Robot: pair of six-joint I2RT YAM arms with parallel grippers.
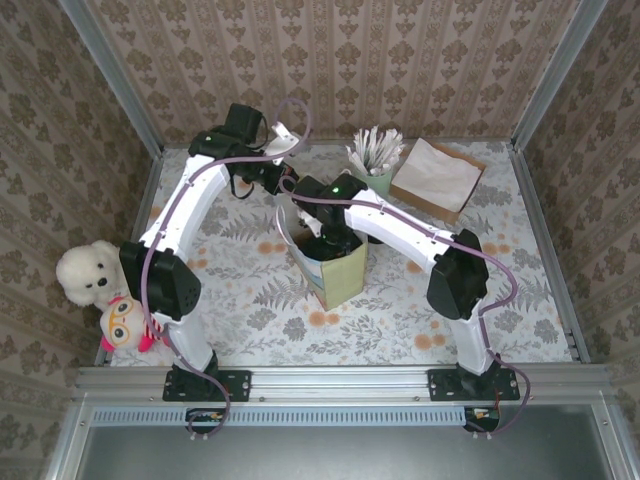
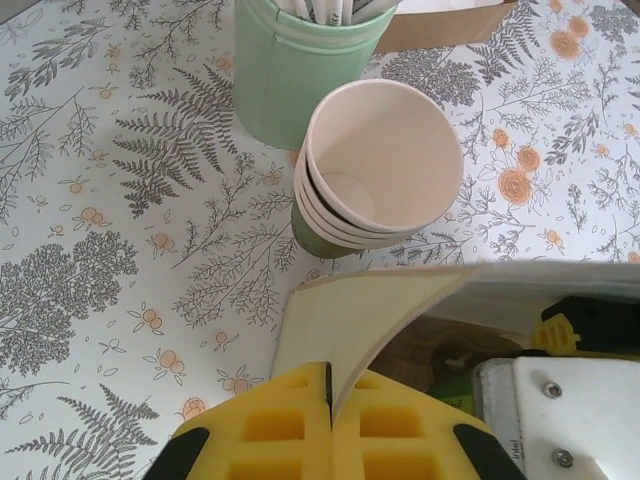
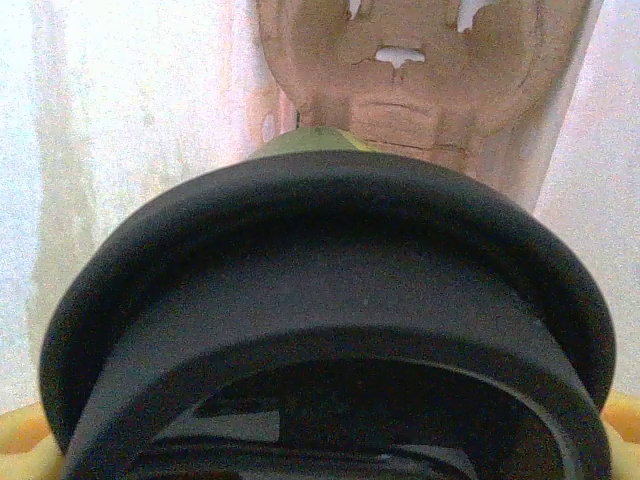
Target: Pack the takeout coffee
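The takeout coffee's black lid [image 3: 330,300] sits close under the right wrist camera, with a sliver of its green cup [image 3: 310,140] beyond. My right gripper [image 3: 330,440] holds the cup, a yellow pad [image 3: 20,440] showing at each side of the lid. Cup and gripper [image 1: 322,245] are down inside the pale paper bag [image 1: 340,275] at mid-table, above a brown pulp carrier [image 3: 420,70]. My left gripper [image 2: 330,400] is shut on the bag's rim flap [image 2: 370,320], holding the mouth open. From above, the left gripper [image 1: 287,205] sits at the bag's far edge.
A stack of lidless cream-lined green cups [image 2: 375,170] stands just beyond the bag. Behind it is a pale-green cup of white sticks [image 2: 290,70] [image 1: 377,165]. A brown box of napkins [image 1: 437,178] lies back right. Plush toys [image 1: 95,280] sit at the left edge.
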